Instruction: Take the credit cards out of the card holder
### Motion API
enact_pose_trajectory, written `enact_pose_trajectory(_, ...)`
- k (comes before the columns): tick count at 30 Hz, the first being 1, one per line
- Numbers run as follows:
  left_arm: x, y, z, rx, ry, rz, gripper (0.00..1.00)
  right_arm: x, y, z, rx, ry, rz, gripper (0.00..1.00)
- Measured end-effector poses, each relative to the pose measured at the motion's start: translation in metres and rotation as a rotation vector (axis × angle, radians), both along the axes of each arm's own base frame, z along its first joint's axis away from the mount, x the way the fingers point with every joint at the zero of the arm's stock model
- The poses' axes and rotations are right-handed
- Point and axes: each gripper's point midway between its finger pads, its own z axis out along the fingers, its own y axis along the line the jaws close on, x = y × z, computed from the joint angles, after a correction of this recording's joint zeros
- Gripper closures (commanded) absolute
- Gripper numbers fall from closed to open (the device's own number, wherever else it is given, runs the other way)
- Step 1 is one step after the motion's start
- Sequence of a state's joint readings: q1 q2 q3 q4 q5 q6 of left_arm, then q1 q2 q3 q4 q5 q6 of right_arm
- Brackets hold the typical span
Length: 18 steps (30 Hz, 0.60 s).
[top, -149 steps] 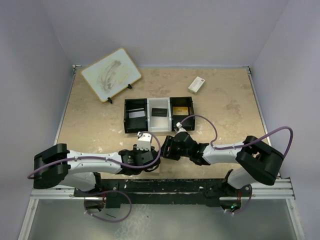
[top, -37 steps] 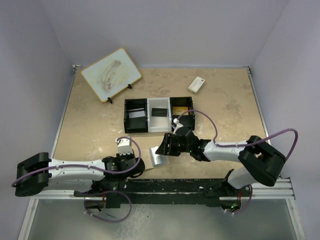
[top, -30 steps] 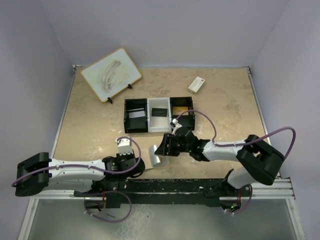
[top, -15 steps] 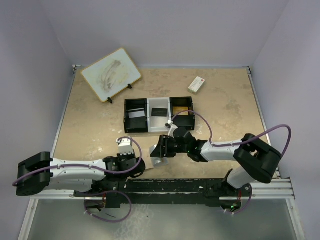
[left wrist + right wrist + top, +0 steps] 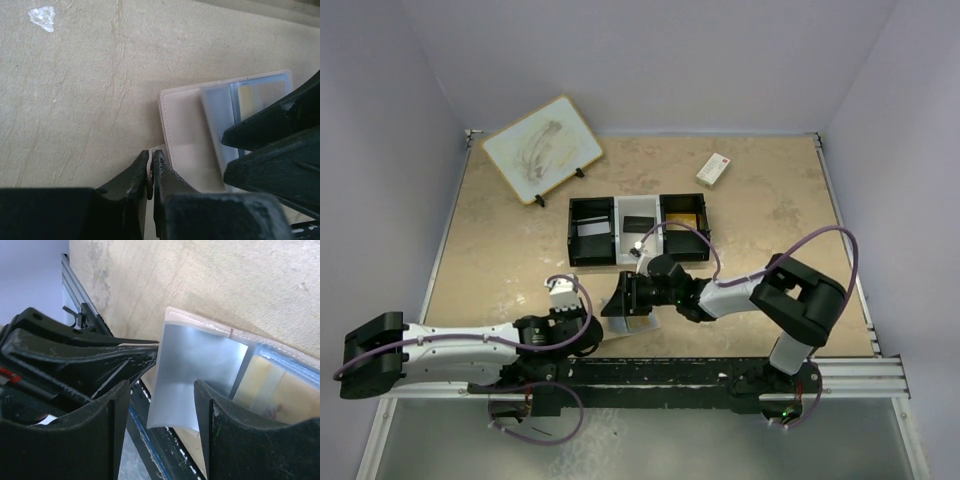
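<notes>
The card holder (image 5: 642, 323) lies open on the table near the front edge, tan outside (image 5: 187, 140). Its pale blue leaf (image 5: 197, 365) curls up and stands between my right gripper's fingers. A yellowish credit card (image 5: 270, 382) shows in its clear pocket (image 5: 250, 95). My left gripper (image 5: 590, 332) is shut on the holder's small snap tab (image 5: 151, 170). My right gripper (image 5: 617, 303) hovers over the holder, open, with its black fingers (image 5: 112, 435) on either side of the pale leaf and a gap on the left side.
A black-and-white three-compartment tray (image 5: 570, 232) with cards in it stands behind the grippers. A white box with a red mark (image 5: 713, 169) lies at the back right, a small board on a stand (image 5: 542, 148) at the back left. The arms' metal rail (image 5: 670, 370) runs along the front edge.
My right gripper has moved left and a little toward the front, over the open card holder. The left gripper has closed on the tab and has shifted slightly.
</notes>
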State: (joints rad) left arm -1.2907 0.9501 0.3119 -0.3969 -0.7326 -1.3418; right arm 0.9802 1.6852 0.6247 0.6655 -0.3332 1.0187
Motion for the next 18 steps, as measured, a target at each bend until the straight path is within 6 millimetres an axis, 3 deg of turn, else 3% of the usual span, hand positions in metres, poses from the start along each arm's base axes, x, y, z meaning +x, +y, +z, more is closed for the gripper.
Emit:
enact_pose_trajectory(6,-0.002,0.008,0.002,0.012,0.007,0.006,0.54,0.003,0.000,-0.018,-0.036,0.044,-0.035,0.50)
enact_pose_trajectory(9,-0.001,0.008,0.012,-0.009,-0.004,0.008,0.39,0.005,-0.001,-0.023,-0.051,0.053,-0.053,0.58)
enact_pose_trajectory(14,0.003,-0.006,0.034,-0.109,-0.040,0.002,0.32,0.010,-0.006,-0.026,-0.084,0.046,-0.090,0.67)
enact_pose_trajectory(18,0.006,-0.017,0.037,-0.159,-0.056,-0.002,0.36,0.015,-0.010,-0.020,-0.096,0.026,-0.128,0.74)
